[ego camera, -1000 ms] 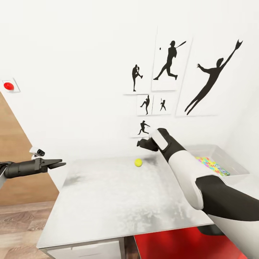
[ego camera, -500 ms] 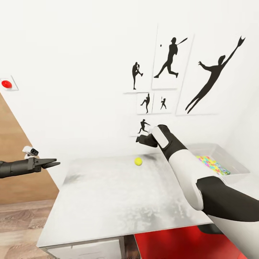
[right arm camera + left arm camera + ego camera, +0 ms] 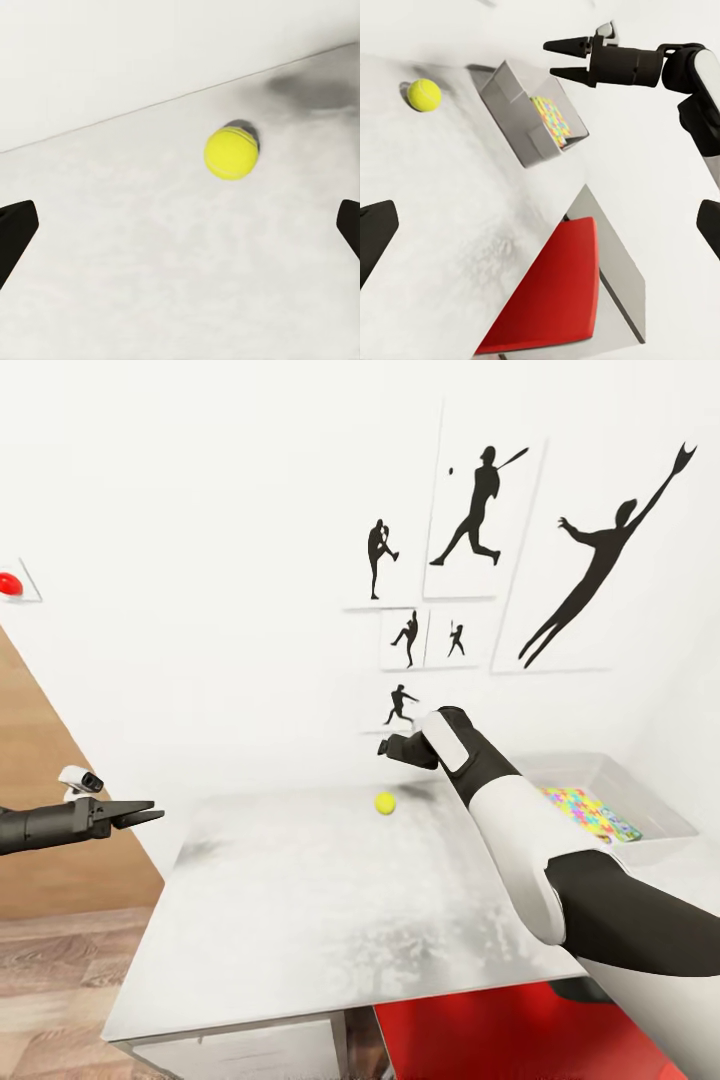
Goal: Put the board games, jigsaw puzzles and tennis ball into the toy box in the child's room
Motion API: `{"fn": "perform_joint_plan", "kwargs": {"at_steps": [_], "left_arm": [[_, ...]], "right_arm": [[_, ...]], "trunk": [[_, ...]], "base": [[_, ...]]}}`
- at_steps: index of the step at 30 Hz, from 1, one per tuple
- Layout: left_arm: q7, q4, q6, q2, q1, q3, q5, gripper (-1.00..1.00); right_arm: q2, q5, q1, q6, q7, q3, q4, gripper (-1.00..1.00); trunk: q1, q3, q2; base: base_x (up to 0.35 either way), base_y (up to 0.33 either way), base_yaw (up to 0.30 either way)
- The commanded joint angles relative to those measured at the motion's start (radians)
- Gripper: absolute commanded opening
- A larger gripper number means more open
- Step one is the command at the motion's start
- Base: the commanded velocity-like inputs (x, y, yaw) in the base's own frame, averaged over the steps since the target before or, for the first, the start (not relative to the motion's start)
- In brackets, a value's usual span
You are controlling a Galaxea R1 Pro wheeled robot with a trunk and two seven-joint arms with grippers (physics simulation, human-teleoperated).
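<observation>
Right claw spread wide, empty, poised above tennis ball on desk near the wall, likely lining up a grasp. Toy box beside. Left claw open, idle.

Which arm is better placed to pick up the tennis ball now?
The right. Its pincer hangs open just above the tennis ball on the table, and the ball lies between its fingertips in the wrist view. The left pincer is off the table's edge.
</observation>
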Motion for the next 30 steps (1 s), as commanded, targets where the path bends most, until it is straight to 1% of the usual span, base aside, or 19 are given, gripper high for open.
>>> {"fn": "perform_joint_plan", "kwargs": {"at_steps": [1, 30], "left_arm": [[-0.003, 0.0, 0.011, 0.0, -0.001, -0.002, 0.002, 1.0], [-0.003, 0.0, 0.011, -0.001, -0.001, -0.002, 0.0, 1.0]], "right_arm": [[0.0, -0.009, -0.001, 0.001, -0.009, 0.003, -0.001, 1.0], [0.0, -0.006, 0.002, -0.005, -0.011, 0.004, -0.005, 1.0]], "trunk": [[0.001, -0.004, -0.002], [0.001, -0.052, -0.002]], "base": [[0.0, 0.0, 0.0], [0.0, 0.0, 0.0]]}}
